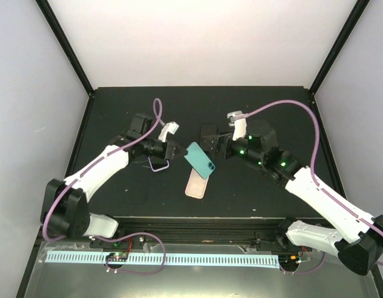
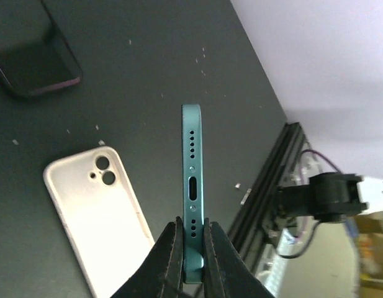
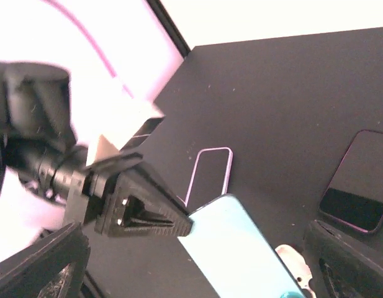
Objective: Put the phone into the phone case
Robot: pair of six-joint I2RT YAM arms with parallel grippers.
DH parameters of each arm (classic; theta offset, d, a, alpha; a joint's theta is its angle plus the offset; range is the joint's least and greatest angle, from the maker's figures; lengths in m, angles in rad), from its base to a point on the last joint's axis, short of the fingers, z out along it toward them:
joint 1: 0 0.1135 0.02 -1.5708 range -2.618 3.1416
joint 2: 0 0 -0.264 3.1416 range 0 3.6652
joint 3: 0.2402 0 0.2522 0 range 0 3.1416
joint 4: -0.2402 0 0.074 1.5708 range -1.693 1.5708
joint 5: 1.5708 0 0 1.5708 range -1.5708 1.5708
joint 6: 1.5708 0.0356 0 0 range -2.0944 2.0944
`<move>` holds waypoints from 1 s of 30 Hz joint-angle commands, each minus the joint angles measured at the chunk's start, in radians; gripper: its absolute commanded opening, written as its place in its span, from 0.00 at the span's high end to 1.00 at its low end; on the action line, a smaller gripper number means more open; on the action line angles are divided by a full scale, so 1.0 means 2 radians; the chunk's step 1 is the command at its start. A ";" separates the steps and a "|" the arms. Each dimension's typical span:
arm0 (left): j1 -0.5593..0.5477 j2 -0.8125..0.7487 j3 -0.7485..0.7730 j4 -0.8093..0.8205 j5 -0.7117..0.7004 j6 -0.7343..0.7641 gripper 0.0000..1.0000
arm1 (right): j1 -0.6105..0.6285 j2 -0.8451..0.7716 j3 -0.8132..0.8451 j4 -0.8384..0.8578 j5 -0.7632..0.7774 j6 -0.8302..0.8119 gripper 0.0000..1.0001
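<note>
My left gripper (image 1: 179, 151) is shut on one end of the teal phone (image 1: 199, 159) and holds it above the table, its back facing up. In the left wrist view the phone (image 2: 192, 180) shows edge on, clamped between the black fingers (image 2: 171, 261). The pale pink phone case (image 1: 197, 183) lies flat on the table just below the phone, camera holes visible (image 2: 95, 217). My right gripper (image 1: 220, 149) is open at the phone's other end; in its wrist view the phone (image 3: 241, 248) sits between its wide-spread fingers (image 3: 48, 261), apparently untouched.
A clear purple-rimmed case (image 1: 158, 164) lies under the left gripper, also in the right wrist view (image 3: 211, 174). A dark phone with a purple edge (image 1: 210, 132) lies behind the right gripper (image 3: 359, 198). The black rail (image 1: 191, 226) runs along the near edge.
</note>
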 commanded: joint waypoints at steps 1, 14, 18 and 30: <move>-0.019 -0.096 -0.024 0.083 -0.067 0.084 0.98 | -0.034 -0.022 0.034 -0.081 -0.036 0.111 0.07; -0.147 -0.245 -0.122 0.187 -0.249 0.353 0.98 | -0.107 -0.007 -0.019 -0.002 -0.275 0.280 0.27; -0.186 -0.253 -0.138 0.194 -0.306 0.424 0.98 | -0.106 0.001 -0.048 0.036 -0.327 0.306 0.43; -0.264 -0.253 -0.155 0.199 -0.424 0.542 0.98 | -0.103 -0.011 -0.106 0.033 -0.337 0.330 0.41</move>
